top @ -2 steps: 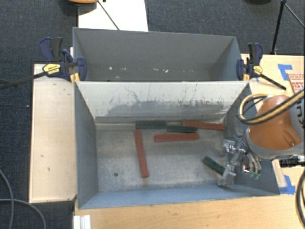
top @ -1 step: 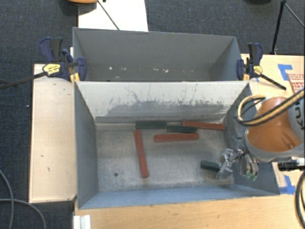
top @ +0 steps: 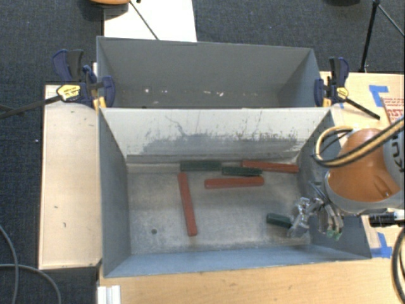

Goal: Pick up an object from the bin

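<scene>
Jaws are down at floor level, tucked into the corner where the right and near walls meet. I can't tell whether they're spread or pressed together; the wrist above hides the gap. Nothing is visibly pinched, so I read this as the grasp step, with the pick not yet made.

Around them, biggest first:
- grey bin (top: 152, 233) – its right and near walls both sit close to the jaws, so there's little room to shift or rotate. That's the main constraint.
- orange cover (top: 364, 170) on the wrist, directly above the jaws. It's robot hardware and blocks the sightline.
- long red-brown bar (top: 186, 204), well apart to the left, lying front to back.
- two shorter red-brown bars (top: 234, 182) (top: 271, 166), up-left of the jaws toward the far wall.
- two dark green bars (top: 200, 166) (top: 240, 171) alongside those, also well clear.
- short dark green block (top: 277, 220), flat on the floor just left of the jaws. Its near end is at the tips, maybe touching. It's the likely target.

The next move needs that block's end squarely between the jaws, then a close and a straight lift that stays off the right wall. The bars aren't in the way.
</scene>
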Tool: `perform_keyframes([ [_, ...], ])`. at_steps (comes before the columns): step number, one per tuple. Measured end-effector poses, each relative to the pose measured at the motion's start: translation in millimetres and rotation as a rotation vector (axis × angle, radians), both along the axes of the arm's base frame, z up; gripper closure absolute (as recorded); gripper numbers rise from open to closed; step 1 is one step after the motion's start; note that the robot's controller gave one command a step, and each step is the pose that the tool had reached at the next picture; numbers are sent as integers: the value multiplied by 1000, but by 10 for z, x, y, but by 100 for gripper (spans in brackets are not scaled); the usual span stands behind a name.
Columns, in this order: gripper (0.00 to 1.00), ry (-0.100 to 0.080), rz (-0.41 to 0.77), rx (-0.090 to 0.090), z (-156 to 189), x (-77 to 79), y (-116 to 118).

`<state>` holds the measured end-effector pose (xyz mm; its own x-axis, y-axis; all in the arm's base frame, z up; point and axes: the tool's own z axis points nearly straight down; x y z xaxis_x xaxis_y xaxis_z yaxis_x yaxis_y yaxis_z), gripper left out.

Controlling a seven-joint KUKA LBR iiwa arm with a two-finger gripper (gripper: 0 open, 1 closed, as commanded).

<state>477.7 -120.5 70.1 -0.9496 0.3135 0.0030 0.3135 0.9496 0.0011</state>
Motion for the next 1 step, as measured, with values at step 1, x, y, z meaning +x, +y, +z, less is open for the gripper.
perform_keyframes([
  [1,100,2,2,0,65,-14,3],
])
